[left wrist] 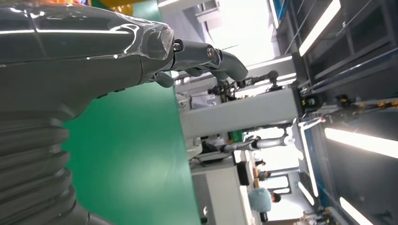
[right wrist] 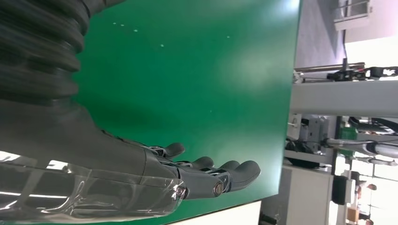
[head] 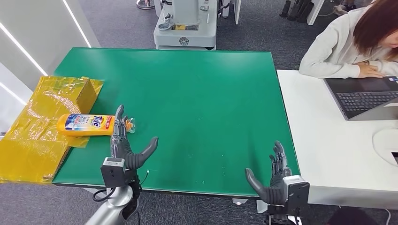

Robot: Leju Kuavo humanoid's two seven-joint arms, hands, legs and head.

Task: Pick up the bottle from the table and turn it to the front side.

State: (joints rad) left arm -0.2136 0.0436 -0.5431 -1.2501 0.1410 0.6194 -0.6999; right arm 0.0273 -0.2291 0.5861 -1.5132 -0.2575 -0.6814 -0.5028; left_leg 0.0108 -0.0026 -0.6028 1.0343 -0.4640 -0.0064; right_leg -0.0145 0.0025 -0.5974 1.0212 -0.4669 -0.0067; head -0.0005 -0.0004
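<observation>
Lying flat, yellow bottle (head: 87,124), "Tide" label

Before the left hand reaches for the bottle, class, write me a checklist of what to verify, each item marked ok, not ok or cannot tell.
1. Left hand free and fingers apart: ok, it holds nothing.
2. Bottle within sight and unobstructed: not ok, the left hand's fingers partly hide it; it lies on its side at the green table's left edge, partly on the yellow wrapping.
3. Left hand not yet touching the bottle: ok; its fingertips only overlap the cap end in the head view.
4. Right hand out of the way: ok, open at the table's near edge, far from the bottle.
5. Person clear of the workspace: ok, seated at the laptop on the white table.
6. Front side of the label up: cannot tell.
</observation>
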